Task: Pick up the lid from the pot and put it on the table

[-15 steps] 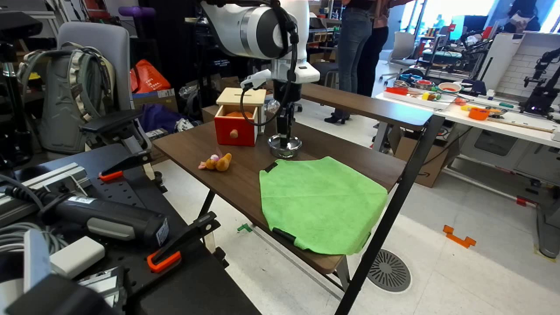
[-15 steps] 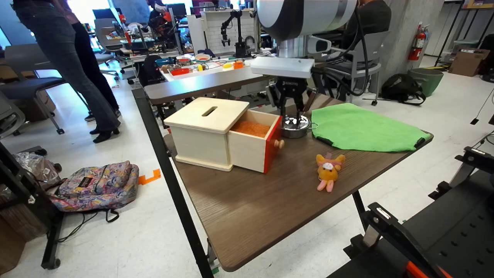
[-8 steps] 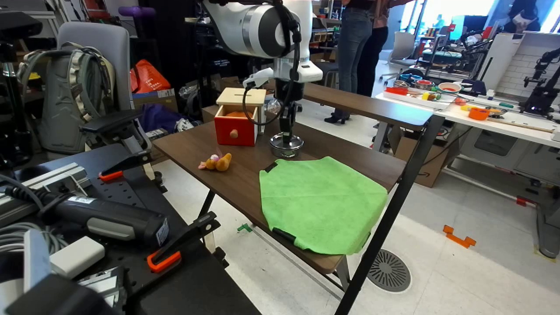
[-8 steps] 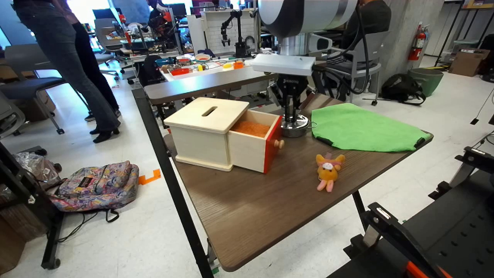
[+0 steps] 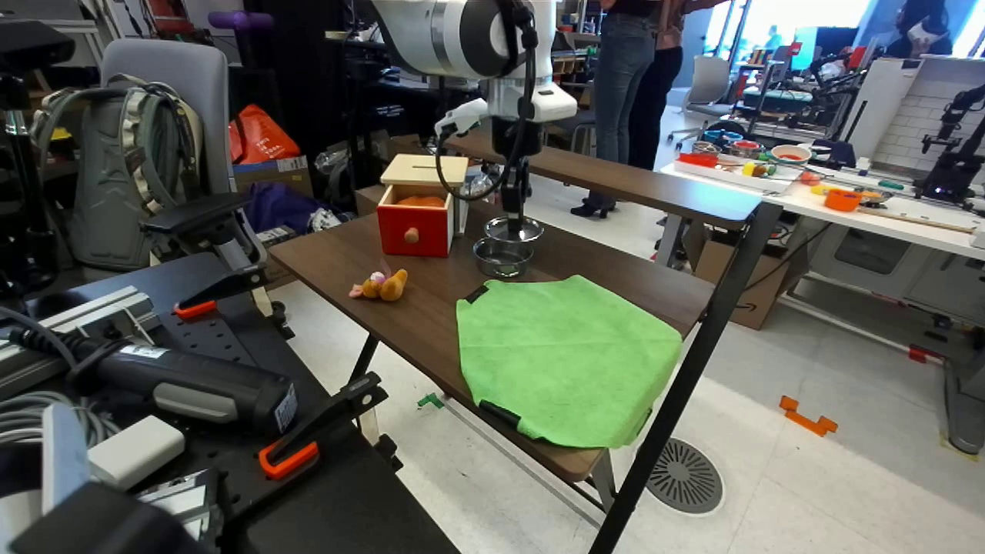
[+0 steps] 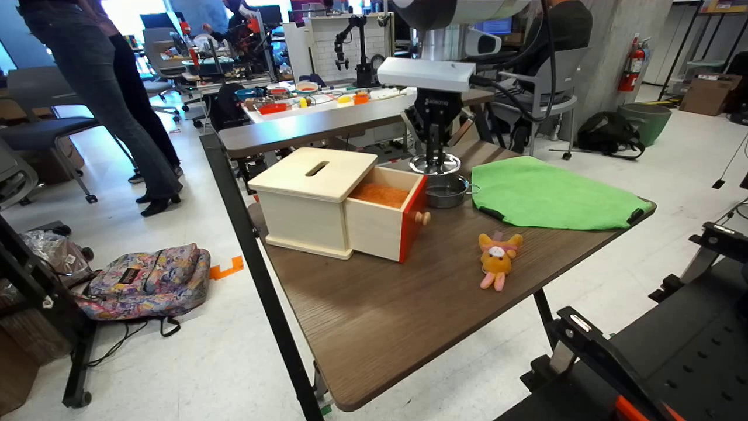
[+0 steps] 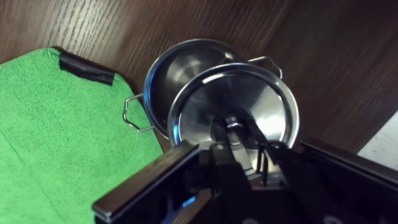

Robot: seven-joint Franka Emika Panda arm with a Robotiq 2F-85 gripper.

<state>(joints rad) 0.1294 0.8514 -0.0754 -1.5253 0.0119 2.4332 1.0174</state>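
The silvery round lid (image 5: pixel 532 231) is in the air just above the pot in both exterior views, and also shows there (image 6: pixel 450 164). My gripper (image 6: pixel 435 159) is shut on the lid's knob, with a fingertip on each side of it in the wrist view (image 7: pixel 234 124). The lid (image 7: pixel 214 96) covers part of the pot in the wrist view. The shallow silvery pot (image 6: pixel 447 197) stands uncovered on the dark brown table (image 6: pixel 374 333), with wire handles at its sides. Its inside shows bare metal where visible in the wrist view (image 7: pixel 177 74).
A green cloth (image 5: pixel 569 362) lies right beside the pot, under one handle in the wrist view. A wooden box with an open red-fronted drawer (image 6: pixel 380 216) holding something orange stands close on the pot's other side. A small orange plush toy (image 6: pixel 497 260) lies near the table edge.
The lid has come up off the pot with my gripper. The gripper has closed on the knob and risen, shifting slightly away from the cloth. The pot has stayed in place.
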